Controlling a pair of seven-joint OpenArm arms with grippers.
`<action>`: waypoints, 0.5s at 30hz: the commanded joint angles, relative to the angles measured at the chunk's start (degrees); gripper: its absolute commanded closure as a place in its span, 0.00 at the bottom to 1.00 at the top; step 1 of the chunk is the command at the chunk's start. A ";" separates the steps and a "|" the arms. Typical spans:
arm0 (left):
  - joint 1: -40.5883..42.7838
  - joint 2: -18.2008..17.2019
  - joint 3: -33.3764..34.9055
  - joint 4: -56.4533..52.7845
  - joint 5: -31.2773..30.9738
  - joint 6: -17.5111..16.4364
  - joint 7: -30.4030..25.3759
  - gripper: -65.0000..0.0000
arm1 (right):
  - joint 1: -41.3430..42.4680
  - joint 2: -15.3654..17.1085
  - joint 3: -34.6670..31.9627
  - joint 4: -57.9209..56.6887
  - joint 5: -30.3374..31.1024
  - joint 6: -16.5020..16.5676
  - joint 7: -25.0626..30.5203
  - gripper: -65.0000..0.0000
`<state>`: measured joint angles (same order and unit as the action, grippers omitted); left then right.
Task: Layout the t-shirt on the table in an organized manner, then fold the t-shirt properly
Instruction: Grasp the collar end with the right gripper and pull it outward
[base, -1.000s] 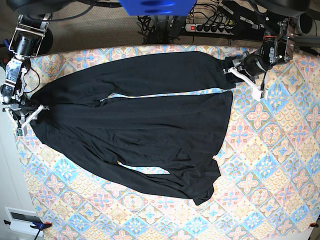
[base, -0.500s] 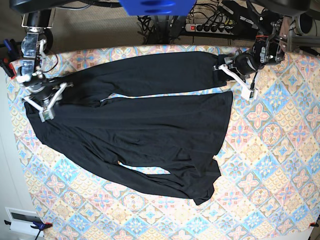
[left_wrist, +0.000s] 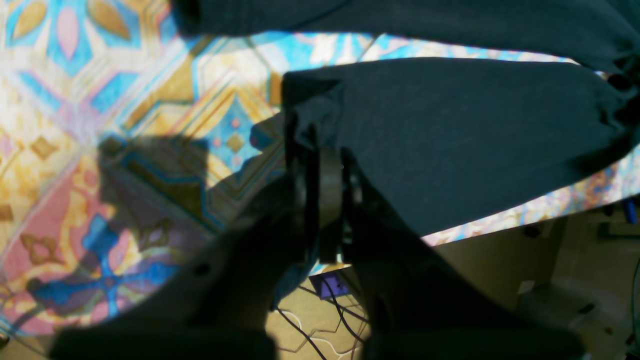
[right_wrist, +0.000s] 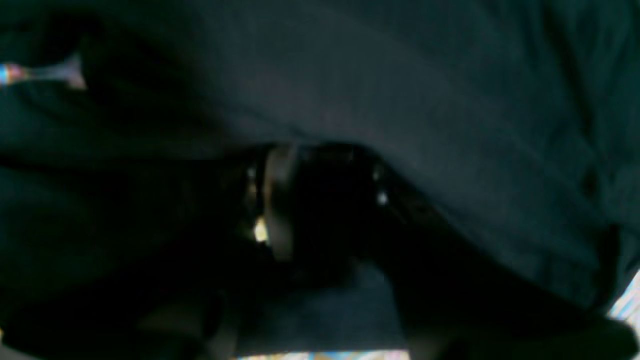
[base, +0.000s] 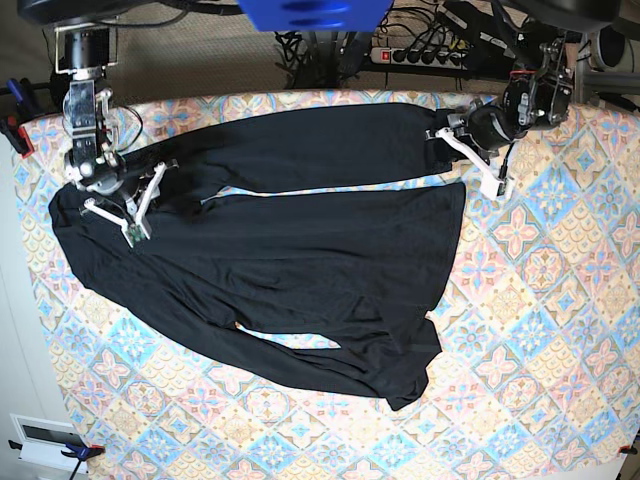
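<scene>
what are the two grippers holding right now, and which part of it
The left gripper is shut on the t-shirt, pinching a cuff-like end. The right gripper is not gripping the shirt.

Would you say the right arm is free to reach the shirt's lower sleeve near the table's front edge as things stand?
Probably yes: the right gripper sits at the far corner of the t-shirt, not pinching fabric there. Nothing lies on the sleeve itself, and the arm has nothing to let go of first.

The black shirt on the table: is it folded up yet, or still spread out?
Spread out, not yet folded. The t-shirt lies open across the table, both long sleeves stretched out, with wrinkles along its lower edge.
</scene>
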<state>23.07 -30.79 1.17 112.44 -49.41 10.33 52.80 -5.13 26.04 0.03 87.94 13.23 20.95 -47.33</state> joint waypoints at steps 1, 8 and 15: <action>-0.26 -0.82 -0.42 0.83 -0.22 -0.35 -0.53 1.00 | -0.19 0.29 -0.96 0.19 0.35 0.63 -0.71 0.72; -0.43 -0.91 -0.51 0.83 0.66 -0.35 -0.80 1.00 | -6.43 0.55 -3.33 2.04 0.35 0.63 -2.65 0.72; -2.28 -0.56 -0.42 0.83 4.62 -0.35 -0.80 1.00 | -13.91 2.66 -3.15 8.01 0.44 0.63 -3.17 0.72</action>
<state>20.73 -30.63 1.13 112.44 -44.73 10.24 52.51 -17.39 28.36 -2.42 96.77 14.06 19.29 -43.66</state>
